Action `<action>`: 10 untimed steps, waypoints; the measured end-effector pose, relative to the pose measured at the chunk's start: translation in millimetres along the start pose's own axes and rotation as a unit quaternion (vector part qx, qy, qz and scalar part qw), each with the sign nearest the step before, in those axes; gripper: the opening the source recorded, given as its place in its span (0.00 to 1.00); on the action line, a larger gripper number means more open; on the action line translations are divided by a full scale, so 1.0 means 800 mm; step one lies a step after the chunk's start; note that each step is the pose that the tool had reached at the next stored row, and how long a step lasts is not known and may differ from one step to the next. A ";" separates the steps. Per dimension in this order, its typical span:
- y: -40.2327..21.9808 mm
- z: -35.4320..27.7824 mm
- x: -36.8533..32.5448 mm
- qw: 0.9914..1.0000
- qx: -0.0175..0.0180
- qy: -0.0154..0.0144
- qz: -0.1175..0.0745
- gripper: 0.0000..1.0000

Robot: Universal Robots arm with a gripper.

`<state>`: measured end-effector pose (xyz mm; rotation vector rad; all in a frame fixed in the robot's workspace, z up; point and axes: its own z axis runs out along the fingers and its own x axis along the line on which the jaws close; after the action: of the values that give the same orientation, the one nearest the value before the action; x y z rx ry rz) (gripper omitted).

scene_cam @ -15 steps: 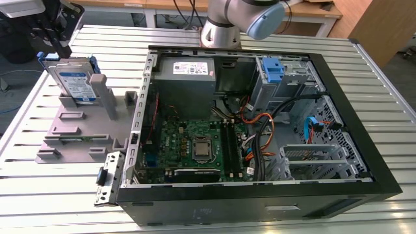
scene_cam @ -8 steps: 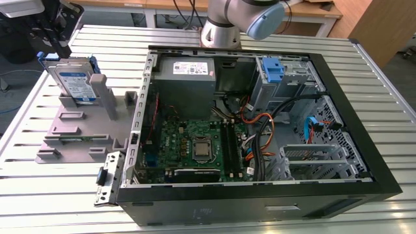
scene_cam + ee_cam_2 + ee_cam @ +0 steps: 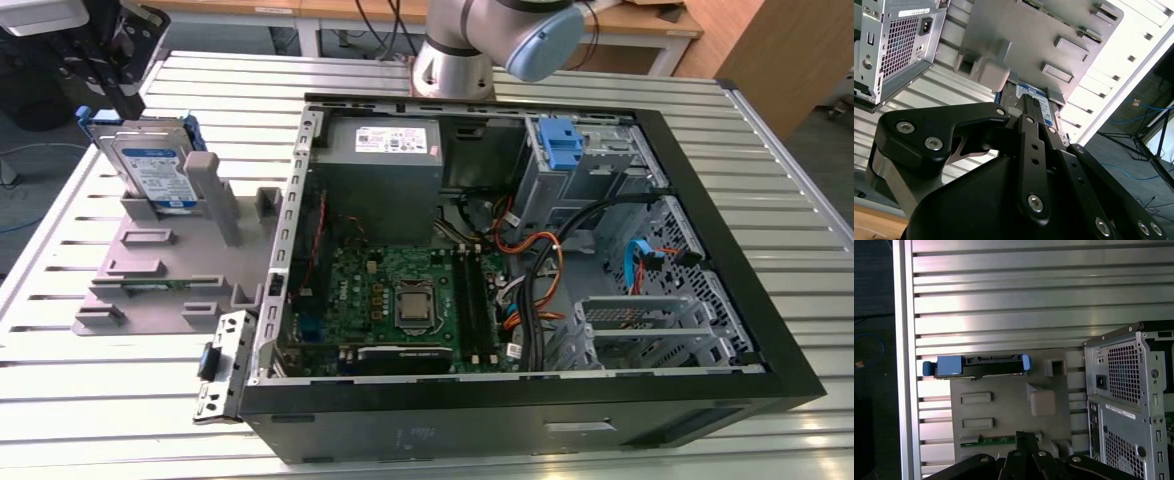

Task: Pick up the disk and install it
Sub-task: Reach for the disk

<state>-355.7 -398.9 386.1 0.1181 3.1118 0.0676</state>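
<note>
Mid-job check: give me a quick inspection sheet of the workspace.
Surface: slatted metal table, bearing the computer case and grey holder.
Job's things: disk upright in the grey holder, not picked up.
Clutter: power supply inside the computer case.
End effector: shut, near the grey holder, clear of the disk.
Cables: orange, black and blue leads inside the computer case.
Surroundings: wooden furniture; blue cable on the floor.

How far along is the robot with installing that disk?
Nothing done yet: the silver rectangular disk in its blue plastic bracket stands upright in the grey holder beside the open black computer case. The black gripper hovers near it, not gripping. Pickup and installing remain.
</note>
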 end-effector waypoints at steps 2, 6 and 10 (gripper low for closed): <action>-0.0002 -0.0001 0.0022 1.000 0.000 0.000 0.000 0.11; -0.0007 0.0000 0.0089 1.000 0.000 0.000 0.000 0.11; -0.0013 0.0001 0.0174 1.000 0.000 0.000 0.000 0.11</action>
<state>-369.7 -398.9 385.7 0.1180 3.1118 0.0677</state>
